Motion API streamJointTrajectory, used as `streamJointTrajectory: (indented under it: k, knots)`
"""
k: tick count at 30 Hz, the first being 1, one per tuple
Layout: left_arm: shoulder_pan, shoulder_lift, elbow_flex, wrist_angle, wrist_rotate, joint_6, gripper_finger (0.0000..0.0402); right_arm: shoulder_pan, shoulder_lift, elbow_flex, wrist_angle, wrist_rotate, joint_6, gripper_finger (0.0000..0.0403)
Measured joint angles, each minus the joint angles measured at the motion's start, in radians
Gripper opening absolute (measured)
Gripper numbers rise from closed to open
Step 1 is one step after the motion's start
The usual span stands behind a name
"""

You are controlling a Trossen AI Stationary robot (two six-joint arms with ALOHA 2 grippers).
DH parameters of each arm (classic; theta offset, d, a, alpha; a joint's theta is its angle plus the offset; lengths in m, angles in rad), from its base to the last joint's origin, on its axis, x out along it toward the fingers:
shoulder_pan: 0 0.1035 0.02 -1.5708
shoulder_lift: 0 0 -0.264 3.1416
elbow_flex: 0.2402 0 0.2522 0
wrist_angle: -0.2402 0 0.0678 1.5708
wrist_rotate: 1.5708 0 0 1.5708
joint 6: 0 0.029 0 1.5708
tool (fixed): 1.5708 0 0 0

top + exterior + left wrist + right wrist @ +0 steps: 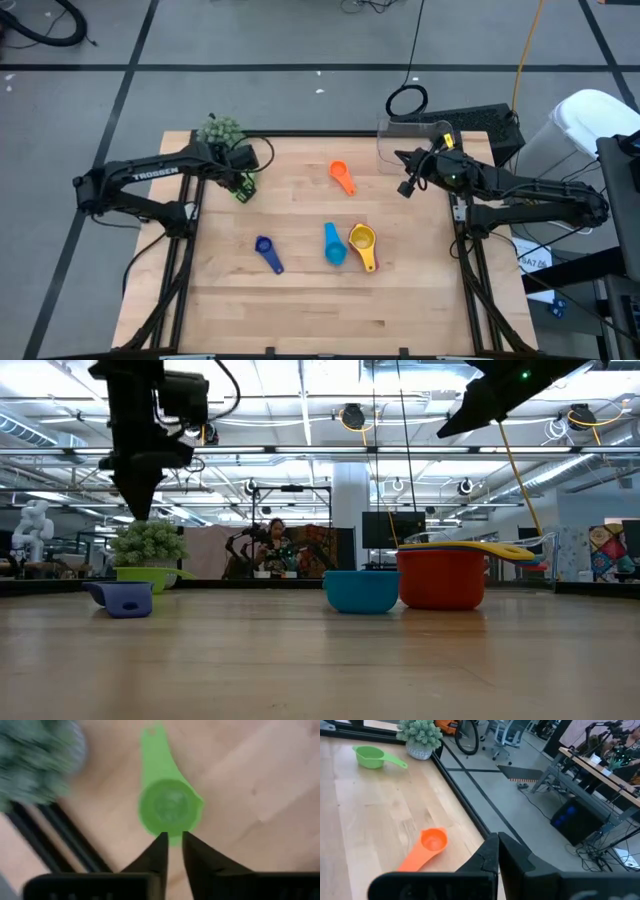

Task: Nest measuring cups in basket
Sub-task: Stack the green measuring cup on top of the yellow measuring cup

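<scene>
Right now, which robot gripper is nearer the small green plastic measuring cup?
Left. The left gripper hangs directly over the small green plastic measuring cup; the right gripper waits across the table by the clear basket.

green scoop [167,807], orange scoop [342,177]

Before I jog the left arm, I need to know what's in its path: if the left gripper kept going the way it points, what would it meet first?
Most likely the green measuring cup: the left gripper points down at its bowl, jaws slightly parted. The gap between them is unclear.
</scene>
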Motion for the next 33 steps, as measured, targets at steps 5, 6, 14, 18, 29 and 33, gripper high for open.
streamJointTrajectory:
  k: [5, 6, 14, 18, 29, 33]
  knots:
    - [-0.002, 0.056, -0.004, 0.005, 0.016, 0.028, 0.0169, 0.0, 0.0, 0.0, -0.009, 0.0, -0.009, 0.0]
    - [-0.007, 0.067, -0.005, 0.009, 0.015, 0.056, 0.0189, 0.0, 0.0, 0.0, -0.016, 0.0, -0.009, 0.0]
    - [-0.04, 0.129, -0.005, 0.032, 0.041, 0.213, 0.0278, 0.0, 0.0, 0.0, -0.093, 0.0, -0.015, 0.0]
    - [-0.031, 0.151, -0.01, 0.03, 0.079, 0.21, 0.028, 0.0, 0.0, 0.0, -0.112, 0.0, -0.011, 0.0]
    - [-0.03, 0.156, -0.127, 0.155, 0.133, 0.226, 0.023, 0.0, 0.0, 0.0, -0.138, 0.0, -0.037, 0.0]
    - [-0.03, 0.156, -0.132, 0.17, 0.089, 0.252, 0.0224, 0.0, 0.0, 0.0, -0.138, 0.0, -0.034, 0.0]
